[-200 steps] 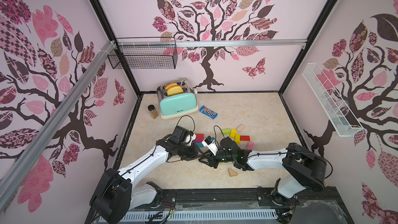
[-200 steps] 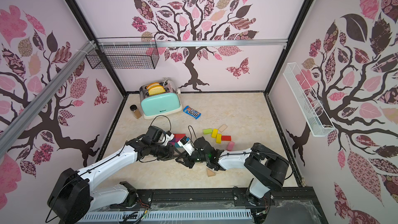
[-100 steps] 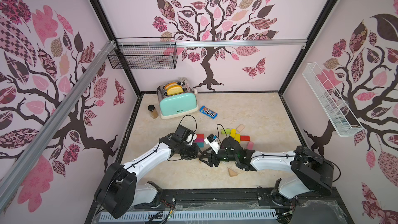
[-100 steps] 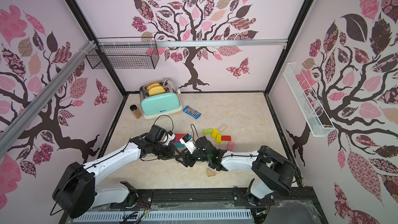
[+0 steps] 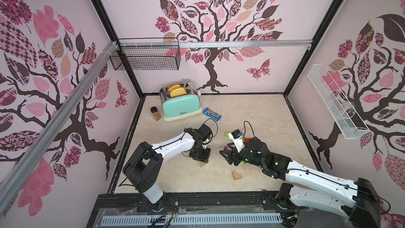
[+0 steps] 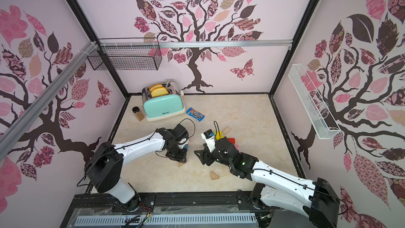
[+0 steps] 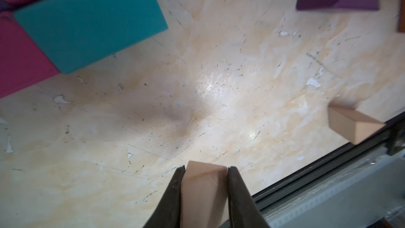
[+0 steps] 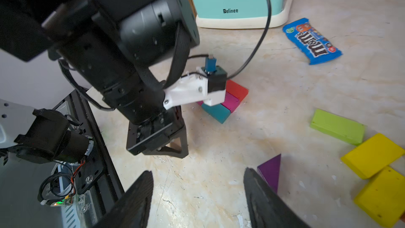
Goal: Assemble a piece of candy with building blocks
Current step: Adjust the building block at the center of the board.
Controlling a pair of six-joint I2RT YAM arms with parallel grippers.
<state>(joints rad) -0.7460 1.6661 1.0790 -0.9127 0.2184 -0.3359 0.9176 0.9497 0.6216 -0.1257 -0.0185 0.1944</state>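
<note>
My left gripper (image 7: pixel 205 168) is shut on a tan triangle block (image 7: pixel 203 189), low over the floor; in both top views its tip (image 5: pixel 203 164) pokes out under the left gripper (image 6: pixel 178 156). My right gripper (image 8: pixel 198 172) stands open over bare floor with nothing between its fingers. A purple triangle (image 8: pixel 270 172) lies just outside one finger. Teal (image 8: pixel 215 111), magenta (image 8: pixel 230 103) and red (image 8: pixel 236 88) blocks lie side by side behind the left gripper. Green (image 8: pixel 337 126) and yellow (image 8: pixel 372 155) blocks lie beside the right gripper (image 5: pixel 226 153). Another tan triangle (image 5: pixel 236 175) lies near the front.
A mint toaster (image 5: pixel 180 104) with bread stands at the back left, with a spice jar (image 5: pixel 155 113) on one side and a blue M&M's packet (image 5: pixel 212 114) on the other. A black wire basket (image 5: pixel 145 57) and a white rack (image 5: pixel 335 104) hang on the walls. A black rail (image 5: pixel 197 198) borders the front.
My right gripper has opened and drawn back to the right, away from the left one. The left gripper has stayed shut and moved slightly lower.
</note>
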